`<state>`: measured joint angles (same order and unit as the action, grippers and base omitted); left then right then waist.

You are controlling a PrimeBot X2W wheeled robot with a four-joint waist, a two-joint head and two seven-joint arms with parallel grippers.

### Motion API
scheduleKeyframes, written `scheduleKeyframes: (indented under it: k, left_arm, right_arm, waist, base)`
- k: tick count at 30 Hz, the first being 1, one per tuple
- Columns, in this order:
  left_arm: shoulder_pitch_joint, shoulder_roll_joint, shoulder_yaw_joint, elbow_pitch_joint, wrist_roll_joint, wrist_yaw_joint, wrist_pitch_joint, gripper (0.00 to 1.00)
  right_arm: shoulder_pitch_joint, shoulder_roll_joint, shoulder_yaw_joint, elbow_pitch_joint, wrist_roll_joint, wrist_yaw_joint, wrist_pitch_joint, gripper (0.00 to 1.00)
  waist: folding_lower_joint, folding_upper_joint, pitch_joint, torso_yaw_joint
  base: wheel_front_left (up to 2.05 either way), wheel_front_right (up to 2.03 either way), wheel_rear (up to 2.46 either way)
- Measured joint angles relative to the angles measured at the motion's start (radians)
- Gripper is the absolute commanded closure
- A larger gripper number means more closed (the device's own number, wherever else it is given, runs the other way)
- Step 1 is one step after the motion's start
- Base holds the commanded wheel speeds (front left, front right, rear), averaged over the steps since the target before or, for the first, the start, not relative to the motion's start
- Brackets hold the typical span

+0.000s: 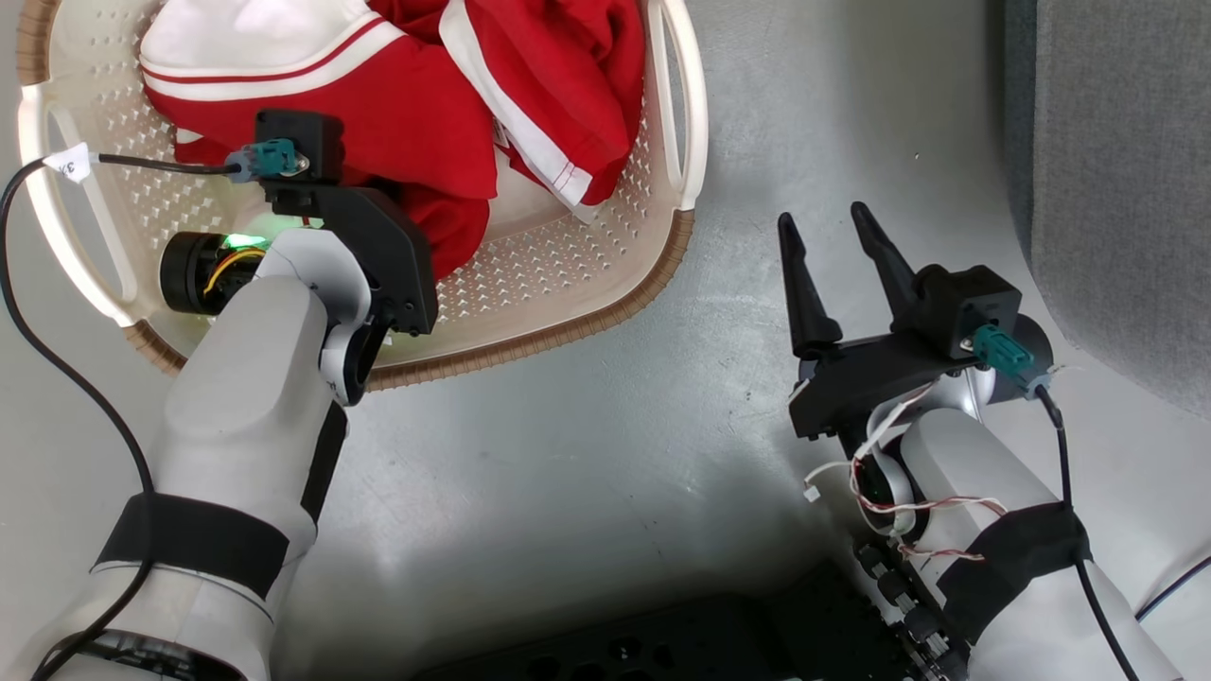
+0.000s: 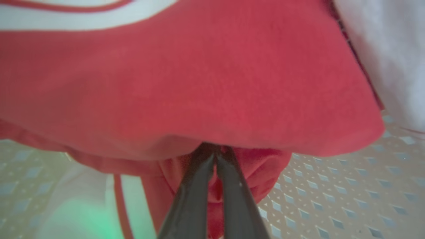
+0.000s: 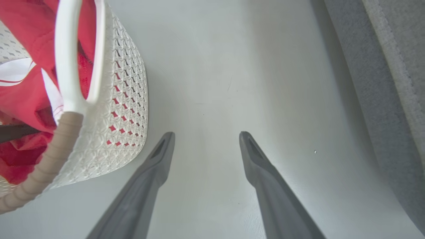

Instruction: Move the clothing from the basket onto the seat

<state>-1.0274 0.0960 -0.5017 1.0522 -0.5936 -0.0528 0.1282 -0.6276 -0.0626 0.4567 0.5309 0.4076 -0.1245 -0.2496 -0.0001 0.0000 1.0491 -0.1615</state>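
Two end effectors; clothing point(image 1: 407, 104) in basket point(image 1: 587, 293), sofa point(image 1: 1126, 170) to the right.
Left end effector point(image 2: 215, 156) pinches a red fold of it; right end effector point(image 1: 822, 216), spread, hangs over floor point(image 1: 587, 454) nearer the sofa.

The clothing point(image 1: 416, 104) was matt cloth, the basket point(image 1: 568, 274) smooth perforated plastic with a ribbed rim, the seat point(image 1: 1116, 170) coarse fabric, the floor point(image 1: 605, 454) smooth, faintly glossy.

Red, white-striped clothing point(image 1: 416, 113); cream perforated basket point(image 1: 568, 274).

Grey floor point(image 1: 605, 445) — basket point(image 1: 568, 326) and sofa point(image 1: 1116, 170)
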Motion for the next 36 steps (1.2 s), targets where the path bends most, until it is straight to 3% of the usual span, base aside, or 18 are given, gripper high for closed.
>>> scheduleKeyframes:
  k: [17,36]
  left_arm:
    - [0.02,-0.013,-0.022,0.008,0.007,-0.045,-0.11,1.0]
    - [0.118,-0.031,-0.044,0.0,-0.008,-0.071,-0.258,1.0]
  right_arm:
    - [-0.02,0.0,-0.052,0.034,-0.03,0.0,0.0,0.0]
    - [-0.014,0.0,-0.089,0.095,-0.048,0.0,0.0,0.0]
  waist:
    - [0.0,0.0,-0.081,0.039]
    - [0.0,0.0,-0.256,0.086]
  base:
    - [0.0,0.0,0.0]
    - [0.0,0.0,0.0]
